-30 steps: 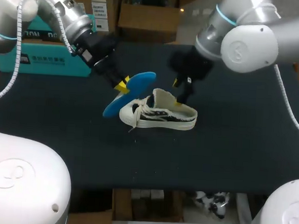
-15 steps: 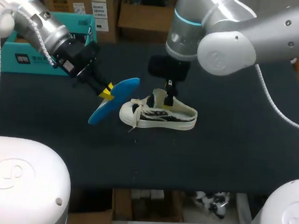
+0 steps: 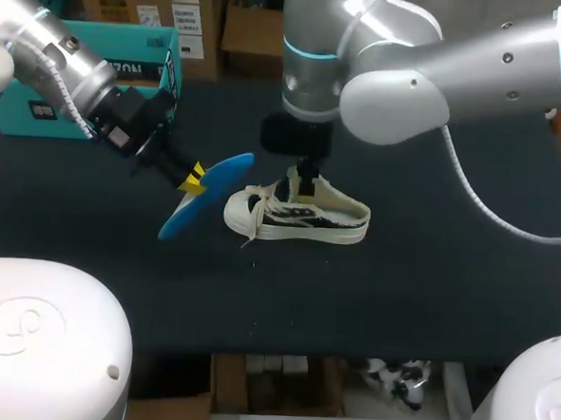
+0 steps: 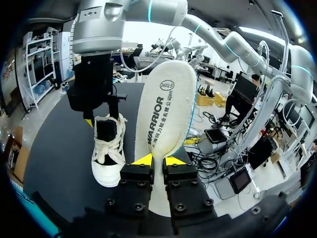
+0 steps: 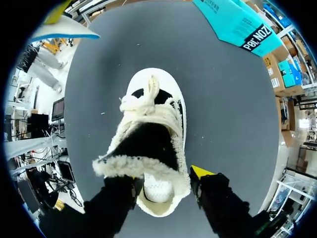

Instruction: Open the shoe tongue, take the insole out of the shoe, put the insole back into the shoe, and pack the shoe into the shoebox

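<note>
On the dark surface (image 3: 428, 295) the white shoe (image 3: 297, 214) is set upright on its sole, with its toe turned toward the left arm's side and its laces hanging loose. Near the toe the blue insole (image 3: 205, 194) is held tilted in the air, grasped by the left pincer (image 3: 193, 177), whose 2 yellow tips are clenched on it from both sides. Over the shoe's mouth the right pincer (image 3: 306, 174) is seen released, with its 2 fingers spread and the fleecy tongue (image 5: 143, 167) just ahead of them. Farther back, behind the left arm, the teal shoebox (image 3: 138, 47) is placed.
</note>
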Controlling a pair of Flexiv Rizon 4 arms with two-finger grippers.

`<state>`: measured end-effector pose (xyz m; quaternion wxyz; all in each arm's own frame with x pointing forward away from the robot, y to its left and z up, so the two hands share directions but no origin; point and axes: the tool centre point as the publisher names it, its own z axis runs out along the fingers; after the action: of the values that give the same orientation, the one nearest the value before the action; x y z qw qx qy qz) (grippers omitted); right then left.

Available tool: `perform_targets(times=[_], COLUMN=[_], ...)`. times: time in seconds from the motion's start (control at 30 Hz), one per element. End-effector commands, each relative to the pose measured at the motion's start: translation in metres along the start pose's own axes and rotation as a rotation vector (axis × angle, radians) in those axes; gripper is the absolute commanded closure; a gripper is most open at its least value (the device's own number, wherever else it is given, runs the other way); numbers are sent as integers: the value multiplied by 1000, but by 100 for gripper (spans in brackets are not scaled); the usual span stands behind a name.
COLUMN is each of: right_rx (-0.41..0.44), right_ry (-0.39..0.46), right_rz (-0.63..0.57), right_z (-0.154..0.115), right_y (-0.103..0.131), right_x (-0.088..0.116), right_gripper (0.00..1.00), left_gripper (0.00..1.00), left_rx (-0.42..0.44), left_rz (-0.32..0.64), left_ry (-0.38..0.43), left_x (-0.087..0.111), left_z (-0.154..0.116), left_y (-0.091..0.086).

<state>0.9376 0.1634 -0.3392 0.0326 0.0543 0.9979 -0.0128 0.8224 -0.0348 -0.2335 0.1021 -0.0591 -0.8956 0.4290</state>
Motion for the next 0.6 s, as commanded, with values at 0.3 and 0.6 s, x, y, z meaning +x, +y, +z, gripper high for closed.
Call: perform_targets(times=[0.3, 0.6], right_rx=[83, 56], right_ry=[-26, -20], right_rz=[38, 127], right_z=[-3, -14], right_y=[1, -10], right_x=[5, 11], right_gripper=[100, 100], left_gripper=[100, 100], left_rx=[7, 19], left_rz=[-1, 57], left_ry=[-13, 72], left_x=[3, -6], left_z=[-1, 0], left_y=[3, -4])
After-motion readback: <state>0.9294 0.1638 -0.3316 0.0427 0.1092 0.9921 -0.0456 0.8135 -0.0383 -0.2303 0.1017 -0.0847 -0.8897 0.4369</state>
